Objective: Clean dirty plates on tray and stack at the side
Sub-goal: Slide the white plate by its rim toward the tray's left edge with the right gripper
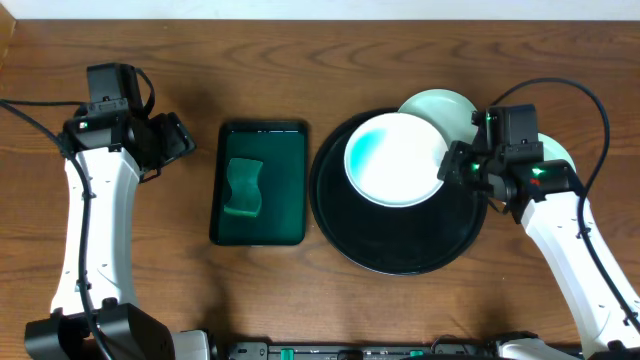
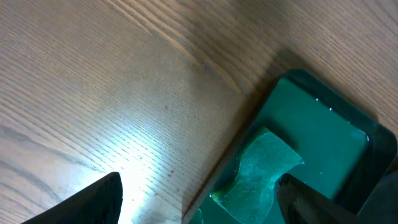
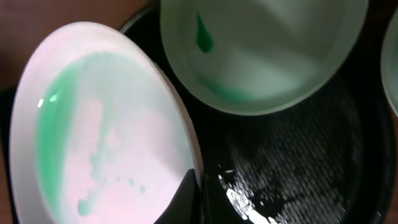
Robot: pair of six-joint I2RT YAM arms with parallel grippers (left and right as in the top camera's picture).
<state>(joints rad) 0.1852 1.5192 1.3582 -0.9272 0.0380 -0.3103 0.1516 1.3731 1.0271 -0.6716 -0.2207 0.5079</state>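
A plate [image 3: 106, 137] is pinched at its rim by the right gripper [image 1: 455, 168], over the tray [image 1: 400, 250]. The left gripper [image 1: 185, 140] is held wide open beside the green tray [image 1: 290, 200].

Overhead looks straight down, wide, on the brown wooden table [image 1: 320, 60]. Left wrist view, low and close, faces the wood and the dark green rectangular tray [image 2: 323, 137], and overhead shares it. Right wrist view, very near, fills with a small round white plate [image 3: 106, 143] and the large round glossy black tray [image 3: 298, 162], shared too.
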